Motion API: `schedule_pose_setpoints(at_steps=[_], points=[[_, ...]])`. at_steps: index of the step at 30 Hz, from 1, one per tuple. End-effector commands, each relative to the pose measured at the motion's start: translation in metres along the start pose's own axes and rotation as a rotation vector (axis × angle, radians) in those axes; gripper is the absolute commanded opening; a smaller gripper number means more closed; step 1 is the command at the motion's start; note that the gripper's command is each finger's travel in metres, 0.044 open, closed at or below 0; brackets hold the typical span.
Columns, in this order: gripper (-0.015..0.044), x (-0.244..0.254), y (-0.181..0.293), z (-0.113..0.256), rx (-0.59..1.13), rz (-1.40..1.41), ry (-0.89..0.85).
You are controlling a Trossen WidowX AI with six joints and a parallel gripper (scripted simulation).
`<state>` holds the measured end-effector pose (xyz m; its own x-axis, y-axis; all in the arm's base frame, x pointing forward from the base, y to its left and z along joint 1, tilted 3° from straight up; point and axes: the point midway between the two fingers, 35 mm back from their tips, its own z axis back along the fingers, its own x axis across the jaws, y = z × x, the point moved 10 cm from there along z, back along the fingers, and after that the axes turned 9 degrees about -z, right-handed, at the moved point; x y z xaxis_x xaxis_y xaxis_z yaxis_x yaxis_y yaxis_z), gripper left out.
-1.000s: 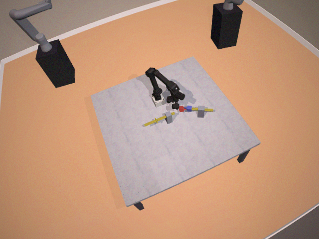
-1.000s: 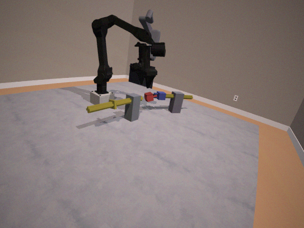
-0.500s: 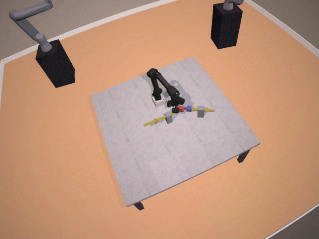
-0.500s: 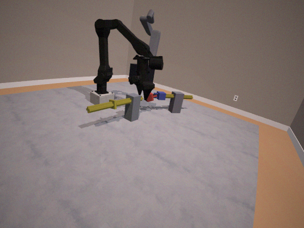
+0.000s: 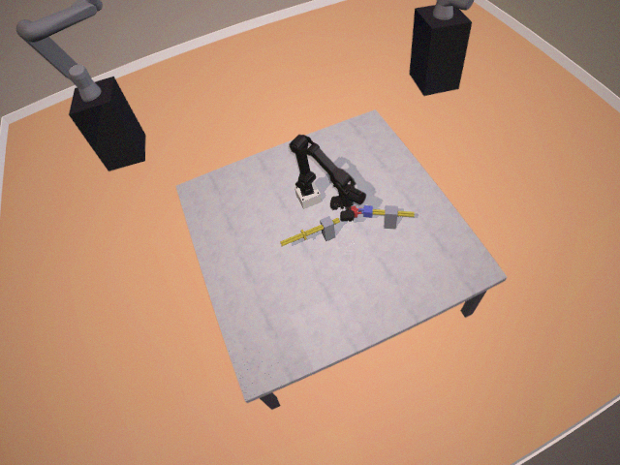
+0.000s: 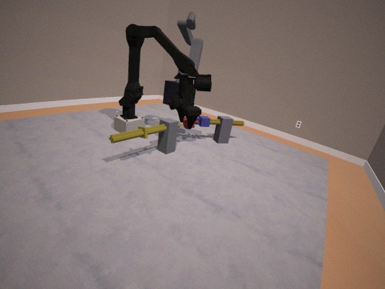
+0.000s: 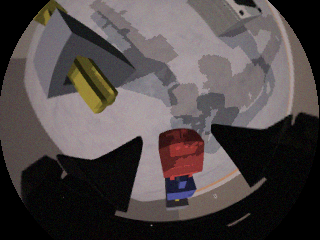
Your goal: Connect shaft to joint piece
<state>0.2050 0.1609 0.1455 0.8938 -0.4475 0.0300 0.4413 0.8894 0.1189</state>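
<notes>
Gripper [image 5: 346, 208] [image 6: 186, 123] [image 7: 178, 134]: spread, unloaded | Position: astride red joint [image 5: 355, 211] [image 6: 186, 123] [image 7: 181, 152], presumably for grasping | Shaft [image 5: 293, 238] [image 6: 130, 135] [image 7: 93, 85]: apart, awaiting alignment

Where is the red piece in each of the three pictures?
Top: the red piece is right of centre, by the black gripper.
Exterior: just above centre, partly behind a finger.
Wrist: below centre, between the open fingers.
Shared landmark: the blue block beside it.
</notes>
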Motion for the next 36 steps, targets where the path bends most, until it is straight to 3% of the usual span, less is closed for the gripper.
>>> schedule_pose_setpoints(at_steps=[1,19,29,36], points=[[0.0440,0.001,0.003,-0.004,0.001,-0.007,-0.004],[0.0440,0.001,0.003,-0.030,0.001,-0.007,-0.004],[0.0182,0.001,0.003,-0.030,0.001,-0.007,-0.004],[0.0182,0.001,0.003,-0.030,0.001,-0.007,-0.004]])
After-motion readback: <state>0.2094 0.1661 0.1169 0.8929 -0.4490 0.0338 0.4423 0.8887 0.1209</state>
